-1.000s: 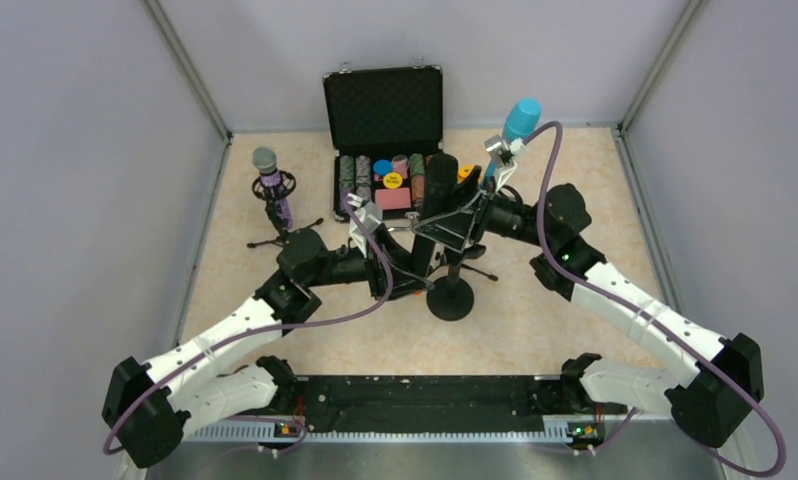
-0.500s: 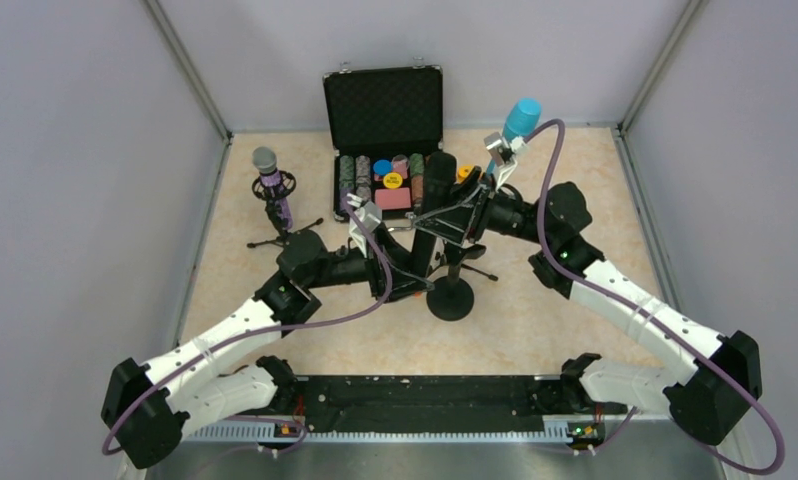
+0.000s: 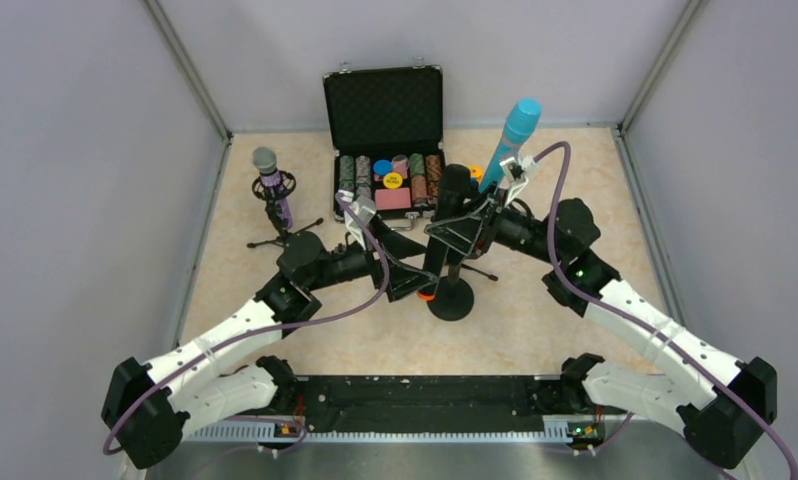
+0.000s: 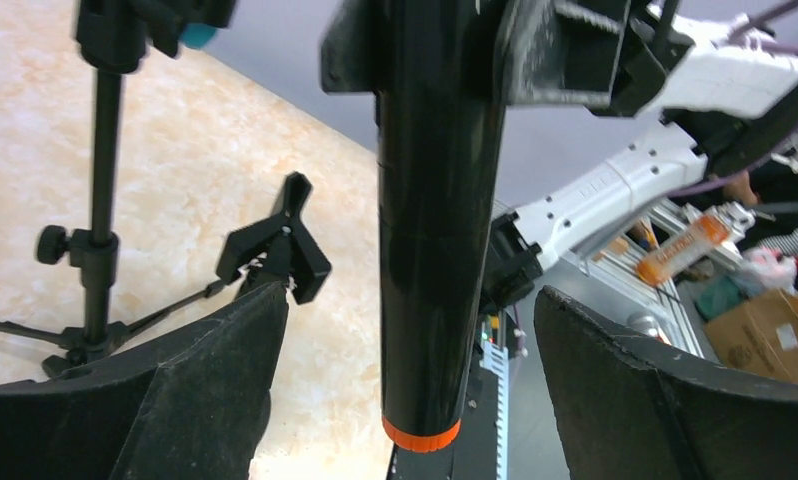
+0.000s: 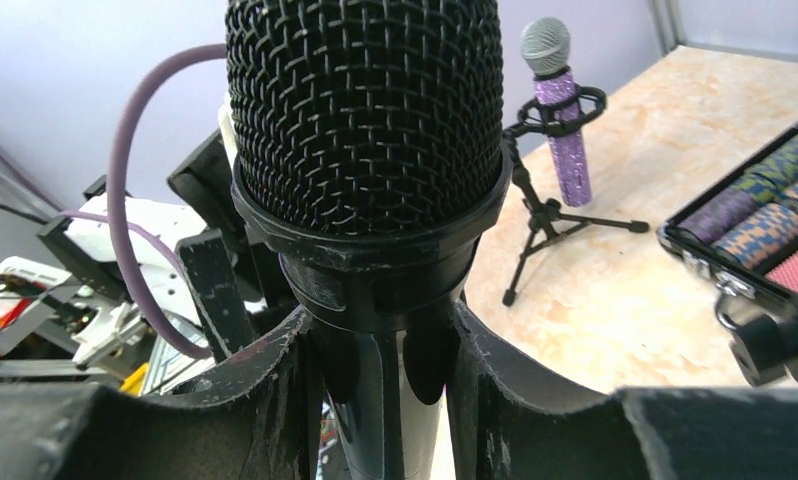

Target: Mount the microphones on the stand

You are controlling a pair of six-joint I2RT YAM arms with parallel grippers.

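The right gripper (image 5: 380, 380) is clenching the black microphone (image 4: 440, 200) just under its mesh head, holding it tilted over the round-based stand (image 3: 452, 298) at the centre of the overhead view, orange end (image 4: 420, 436) pointing down. The left gripper (image 4: 410, 370) is standing released, jaws wide either side of the shaft. Whether the clip is gripping, I cannot tell. To seat it well, keep the shaft lined up with the clip and press steadily. The cyan microphone (image 3: 515, 130), right of centre, and the purple microphone (image 3: 271, 185), upper left, are sitting in stands. No lettering is readable anywhere but BIG BLIND on the yellow chip, and the other chip marks in the case (image 3: 383, 100) are too small.
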